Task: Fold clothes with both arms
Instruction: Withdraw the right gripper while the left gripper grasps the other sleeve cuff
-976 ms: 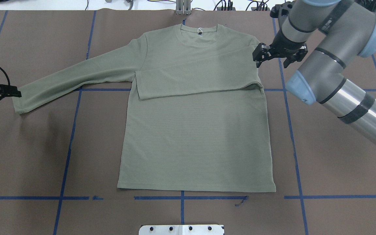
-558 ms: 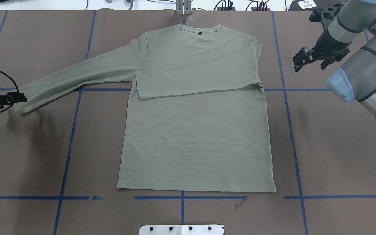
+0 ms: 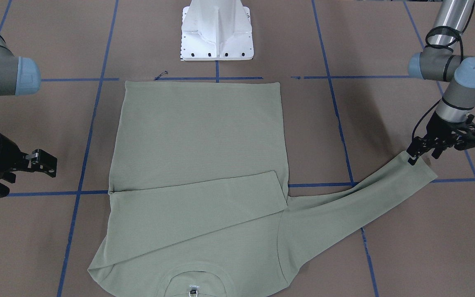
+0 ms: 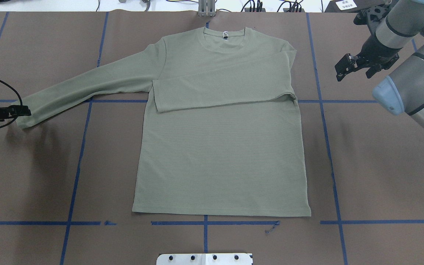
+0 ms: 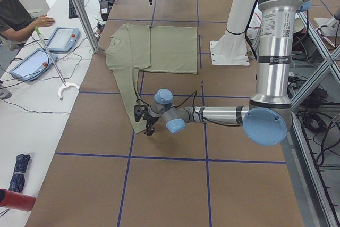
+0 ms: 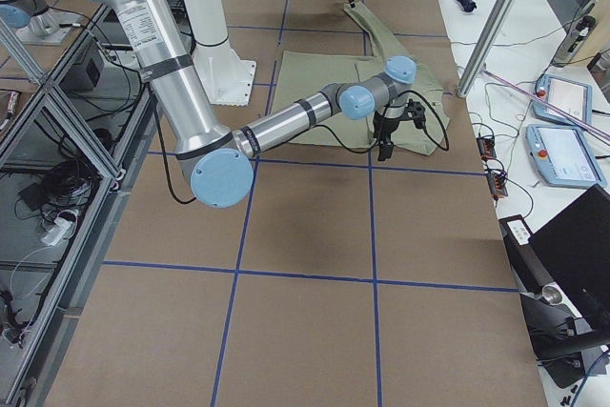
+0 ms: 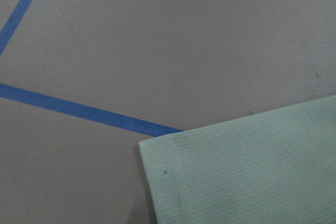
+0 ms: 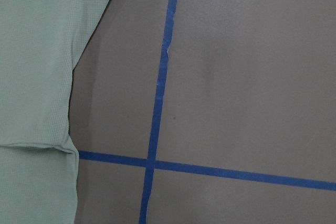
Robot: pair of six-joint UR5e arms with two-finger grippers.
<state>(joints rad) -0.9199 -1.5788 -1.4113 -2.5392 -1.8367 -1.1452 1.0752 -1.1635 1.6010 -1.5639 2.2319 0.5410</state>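
The pale green long-sleeved shirt (image 4: 219, 154) lies flat, neck at the far edge. One sleeve is folded across its chest (image 4: 223, 86); the other sleeve (image 4: 83, 88) stretches out to the left. My left gripper (image 4: 22, 110) hovers open right at that sleeve's cuff (image 3: 421, 169), nothing pinched. The left wrist view shows the cuff corner (image 7: 247, 171) lying flat on the mat. My right gripper (image 4: 352, 71) stands open over bare mat, well to the right of the shirt's shoulder. Its wrist view shows the shirt's side edge (image 8: 31, 77).
Blue tape lines (image 4: 324, 110) grid the brown mat. The white pedestal base (image 3: 217, 31) stands at the near edge by the shirt's hem. A person (image 5: 16, 9) sits at a side table with tablets (image 5: 64, 38) beyond the far edge.
My right gripper has pulled away from the shirt's shoulder, moving right over bare mat. My left gripper has crept a little rightward onto the cuff's edge. The shirt has not moved.
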